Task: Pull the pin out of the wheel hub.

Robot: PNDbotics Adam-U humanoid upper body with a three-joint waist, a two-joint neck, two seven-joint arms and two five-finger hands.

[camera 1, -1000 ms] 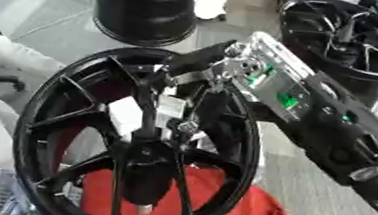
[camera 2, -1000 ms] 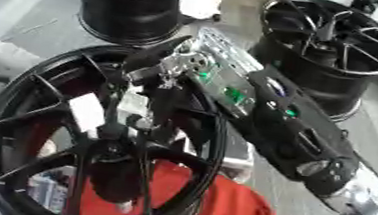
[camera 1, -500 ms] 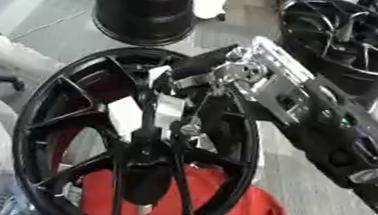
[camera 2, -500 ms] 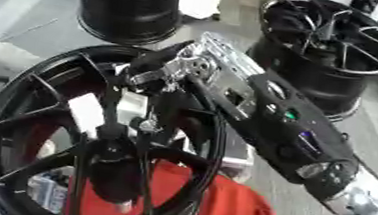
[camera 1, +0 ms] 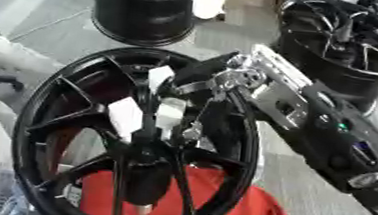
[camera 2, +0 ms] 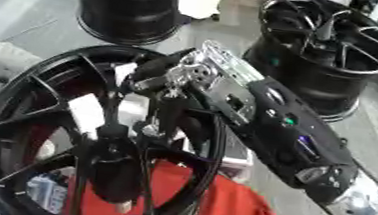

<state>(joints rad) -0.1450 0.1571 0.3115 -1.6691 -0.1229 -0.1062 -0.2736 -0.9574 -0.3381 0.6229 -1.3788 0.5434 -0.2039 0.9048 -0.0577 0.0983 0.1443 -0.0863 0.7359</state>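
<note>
The right hand is reached into the black wheel hub at frame centre, fingers curled, apparently pinching a pale pin. Whether the pin is freed cannot be told; extraction seems unfinished.

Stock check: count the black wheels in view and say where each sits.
3. The near wheel stands in front, under the right hand; a second wheel far left; a third wheel far right. More may lie outside the view.

Paired head views, close overhead
</note>
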